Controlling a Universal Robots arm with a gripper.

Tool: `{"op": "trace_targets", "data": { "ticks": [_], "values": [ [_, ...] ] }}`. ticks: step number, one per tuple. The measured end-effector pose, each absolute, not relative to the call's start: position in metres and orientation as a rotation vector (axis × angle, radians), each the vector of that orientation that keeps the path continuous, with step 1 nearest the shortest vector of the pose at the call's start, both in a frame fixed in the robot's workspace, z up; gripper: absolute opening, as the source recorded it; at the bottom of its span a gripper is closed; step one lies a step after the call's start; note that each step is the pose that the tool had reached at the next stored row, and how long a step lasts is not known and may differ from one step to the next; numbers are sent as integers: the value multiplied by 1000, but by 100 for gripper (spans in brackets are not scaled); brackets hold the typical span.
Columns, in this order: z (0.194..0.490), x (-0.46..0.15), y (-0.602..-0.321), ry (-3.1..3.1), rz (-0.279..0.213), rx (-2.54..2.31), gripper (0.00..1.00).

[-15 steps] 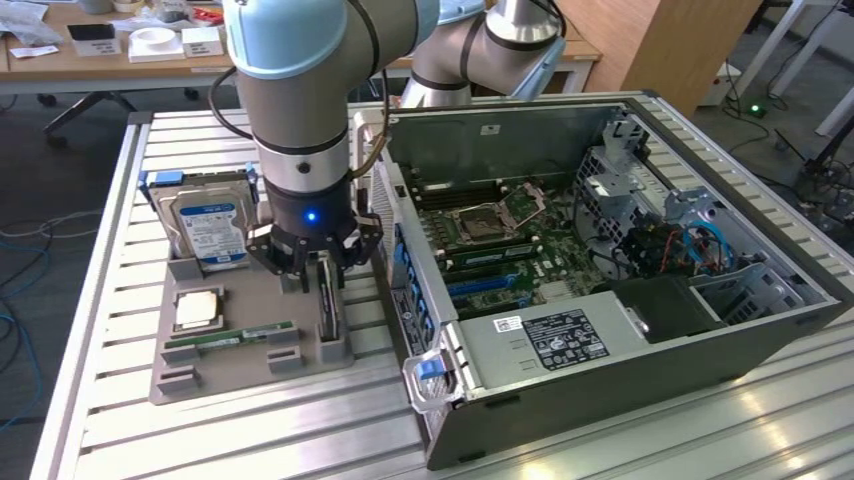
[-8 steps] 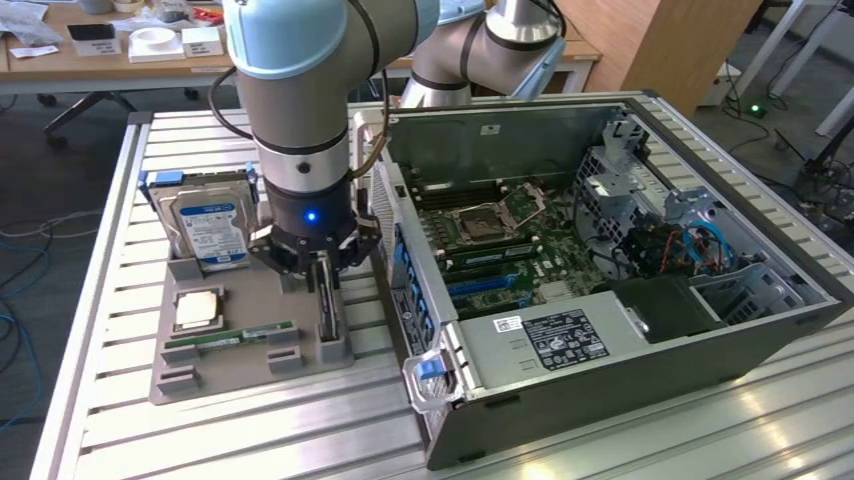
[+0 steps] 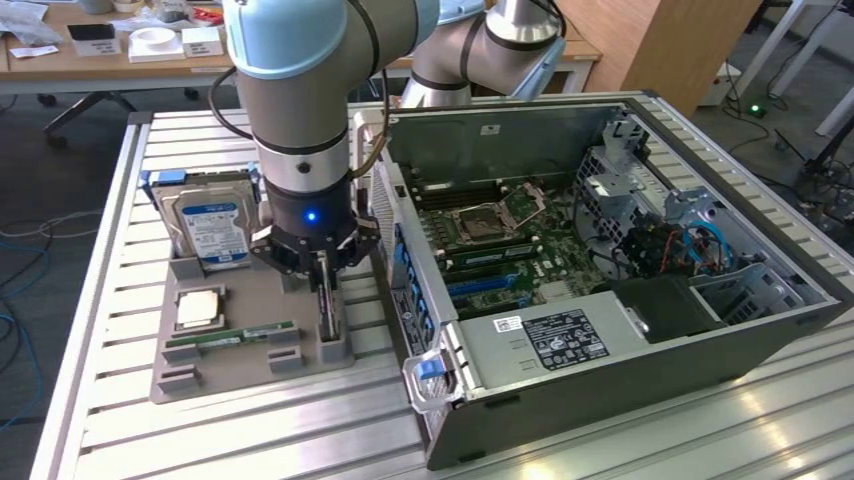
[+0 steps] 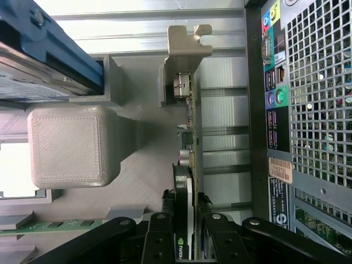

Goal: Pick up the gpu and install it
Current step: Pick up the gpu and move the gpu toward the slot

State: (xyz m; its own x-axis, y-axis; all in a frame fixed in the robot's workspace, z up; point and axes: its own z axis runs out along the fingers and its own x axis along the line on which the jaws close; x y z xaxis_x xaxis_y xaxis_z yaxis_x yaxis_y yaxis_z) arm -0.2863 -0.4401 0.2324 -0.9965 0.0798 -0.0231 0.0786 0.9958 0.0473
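The gpu stands on its long edge in a slot along the grey printed holder's edge nearest the computer case, on the slatted tabletop. The claw is directly above it, pointing straight down. The card's long axis runs parallel to the case's rear panel, just beside it. In the wrist view the claw sits astride the gpu, drawn in close about both faces; whether it already grips the card I cannot tell. The silver bracket lies at the card's other end from the claw. The move looks like a straight lift out of the slot.
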Motion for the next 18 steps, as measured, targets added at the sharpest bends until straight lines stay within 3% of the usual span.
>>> {"op": "trace_targets", "data": {
  "ticks": [18],
  "values": [
    [232, -286, -440, 3114, 73, 105, 27]
  ]
}}
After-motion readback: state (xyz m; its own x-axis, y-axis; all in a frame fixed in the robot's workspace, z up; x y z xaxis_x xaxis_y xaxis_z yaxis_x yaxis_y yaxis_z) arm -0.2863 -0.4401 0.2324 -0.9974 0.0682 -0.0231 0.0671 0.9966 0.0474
